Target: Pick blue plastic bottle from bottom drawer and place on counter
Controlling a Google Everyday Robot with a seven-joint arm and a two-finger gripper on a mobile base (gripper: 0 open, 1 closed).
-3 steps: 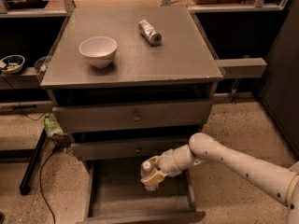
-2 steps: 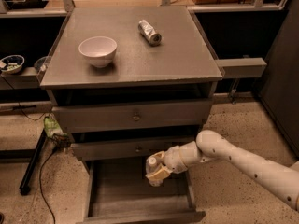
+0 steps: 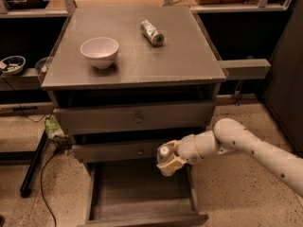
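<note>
My gripper (image 3: 169, 160) is shut on the blue plastic bottle (image 3: 164, 154), a small clear bottle whose white cap points up and left. It holds the bottle above the right part of the open bottom drawer (image 3: 137, 190), level with the front of the middle drawer (image 3: 123, 151). The drawer's plank floor shows bare. The counter (image 3: 156, 51) is the flat grey cabinet top higher up in the view. My white arm (image 3: 251, 148) reaches in from the right.
A white bowl (image 3: 99, 51) stands on the counter's left part. A short silver cylinder (image 3: 152, 32) lies at its back middle. A grey side ledge (image 3: 246, 68) sticks out on the right. A black stand leg and cables (image 3: 35, 162) lie on the floor at left.
My gripper has risen with the bottle and shifted a little to the right, out of the bottom drawer's opening and up to the middle drawer's front.
</note>
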